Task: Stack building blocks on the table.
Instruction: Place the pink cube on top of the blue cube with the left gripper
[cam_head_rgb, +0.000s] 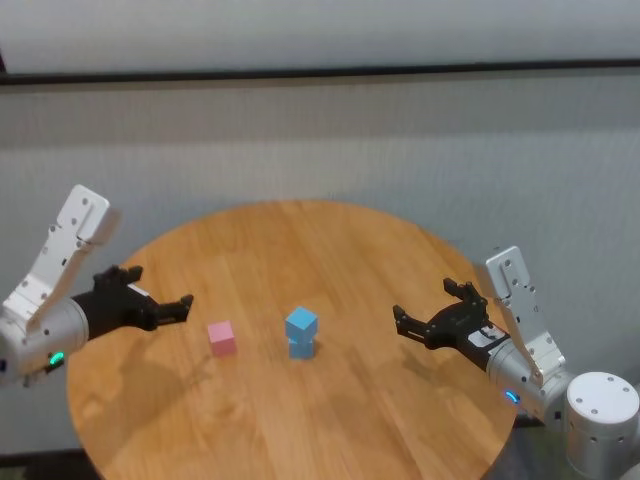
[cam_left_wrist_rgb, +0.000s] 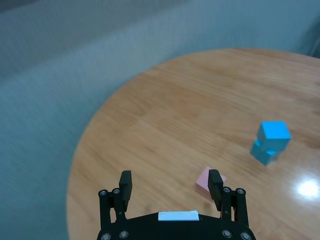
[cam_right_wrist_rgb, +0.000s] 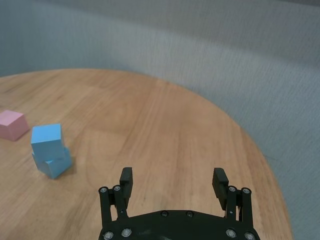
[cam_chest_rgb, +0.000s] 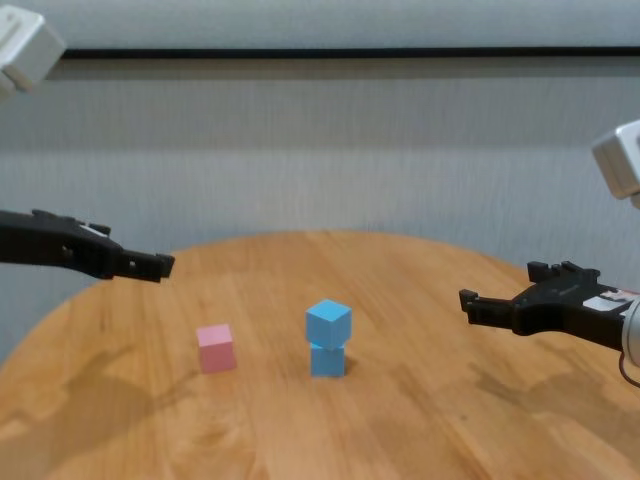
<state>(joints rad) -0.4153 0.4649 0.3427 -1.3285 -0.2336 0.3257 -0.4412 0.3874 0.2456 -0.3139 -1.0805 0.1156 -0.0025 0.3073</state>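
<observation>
The left gripper (cam_head_rgb: 165, 305) is hovering with jaws spread and empty, nearest the pink block (cam_head_rgb: 221, 337) lying just ahead on the bench (cam_head_rgb: 300, 420). Beyond, two blue blocks (cam_head_rgb: 301, 332) are sitting stacked; the right gripper (cam_head_rgb: 425, 322) is waiting spread, farther off.

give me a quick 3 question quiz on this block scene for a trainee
1. True or false: the upper blue block sits squarely aligned on the lower blue block.
2. Which gripper is nearer the pink block: A) left gripper B) right gripper?
3. How many blocks rest directly on the table, and is either gripper holding one?

Key
1. False: it is twisted relative to the one under it.
2. A.
3. Two, the pink block and the lower blue block; neither gripper holds anything, both are open and apart from the blocks.
</observation>
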